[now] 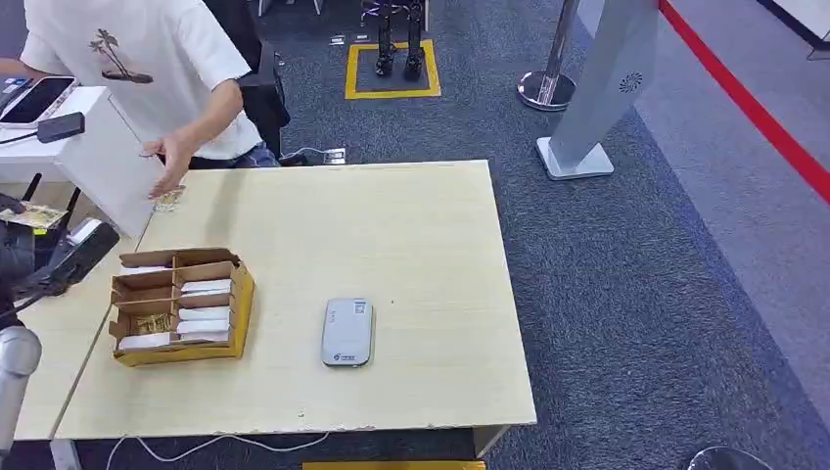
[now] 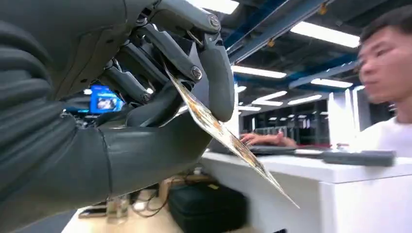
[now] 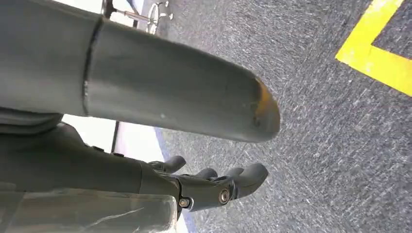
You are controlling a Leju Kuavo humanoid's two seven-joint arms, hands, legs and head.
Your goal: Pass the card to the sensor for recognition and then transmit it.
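Left hand [image 2: 160,97] pinched the card [image 2: 228,138]; it needed levelling toward the sensor [image 1: 347,333] at four o'clock.

Left hand [image 2: 160,92] raised at the robot's far left, thumb [image 2: 218,82] and fingers pinching a card [image 2: 228,141] by one end, card slanting away edge-on, right hand [image 3: 209,187] hanging low over carpet, fingers loosely extended, holding nothing

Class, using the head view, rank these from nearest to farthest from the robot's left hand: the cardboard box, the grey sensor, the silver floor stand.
From the left robot hand:
1. Cardboard box, just beside it on the table.
2. Grey sensor, mid-table.
3. Silver floor stand, off the table, far right.
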